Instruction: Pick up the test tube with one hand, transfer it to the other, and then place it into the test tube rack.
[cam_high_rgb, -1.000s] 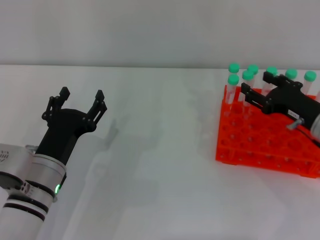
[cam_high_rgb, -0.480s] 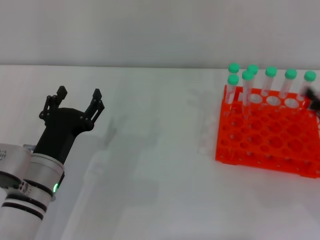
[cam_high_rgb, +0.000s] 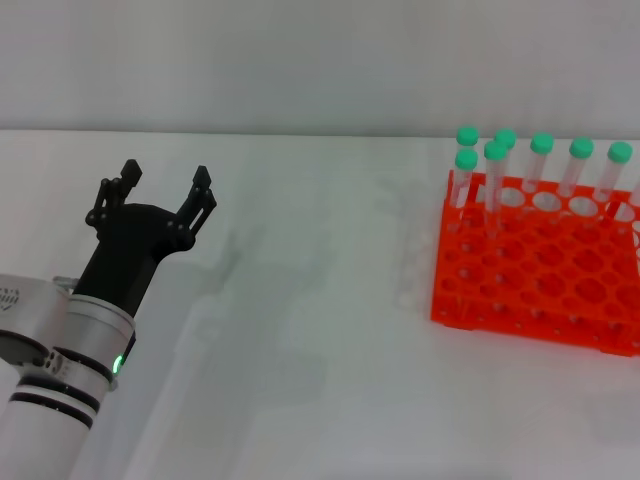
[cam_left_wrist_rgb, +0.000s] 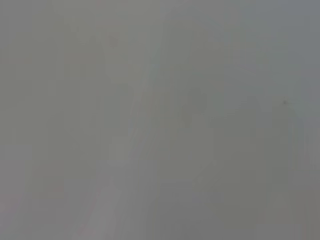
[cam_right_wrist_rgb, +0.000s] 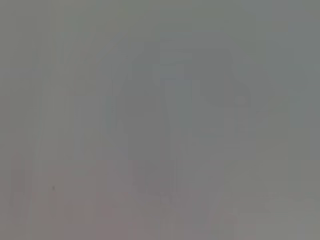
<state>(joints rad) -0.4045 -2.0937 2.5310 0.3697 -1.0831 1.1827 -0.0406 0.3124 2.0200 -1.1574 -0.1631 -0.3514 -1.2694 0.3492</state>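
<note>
An orange-red test tube rack (cam_high_rgb: 540, 275) stands at the right of the white table. Several clear tubes with green caps stand upright in its far and left holes, among them the tube (cam_high_rgb: 495, 190) nearest the front left. My left gripper (cam_high_rgb: 163, 183) hovers open over the table's left side, with nothing between its black fingers. Its white-silver arm (cam_high_rgb: 60, 370) shows a small green light. The right gripper is out of the head view. Both wrist views show only a featureless grey surface.
The white table (cam_high_rgb: 320, 330) runs from the left arm to the rack. A pale wall (cam_high_rgb: 300, 60) closes off the far edge behind the rack.
The right gripper, over the rack one second ago, has withdrawn rightward out of view. The left gripper has shifted slightly up and right, still open.
</note>
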